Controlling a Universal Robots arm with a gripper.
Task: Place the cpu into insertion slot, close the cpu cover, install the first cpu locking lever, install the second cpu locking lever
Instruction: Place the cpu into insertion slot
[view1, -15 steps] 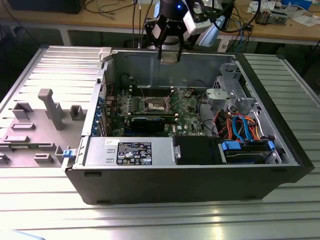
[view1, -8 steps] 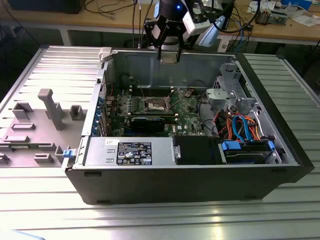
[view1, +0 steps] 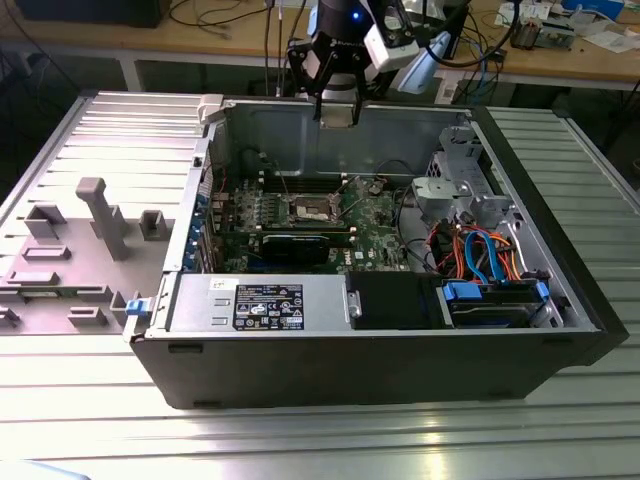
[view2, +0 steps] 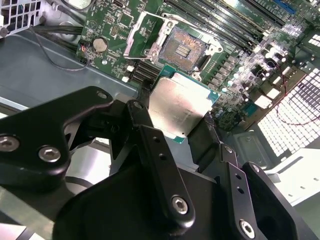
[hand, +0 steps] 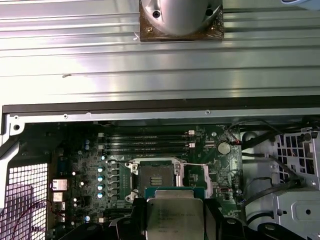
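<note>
1. In the second wrist view, the cpu (view2: 182, 107) is clamped by the gripper (view2: 176, 114), apart from the insertion slot (view2: 183, 50).
2. The insertion slot is left uncovered on the motherboard (view2: 112, 22).
3. The cpu cover (view2: 134, 35) is swung open beside the insertion slot.

Clamped end effector (view2: 177, 115), aimed downward

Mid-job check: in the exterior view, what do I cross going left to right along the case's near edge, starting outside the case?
grey moulded fixture → blue latch tab → grey power-supply box → black bay → blue-fronted drive carrier. Farther back, the end effector grips the cpu.
</note>
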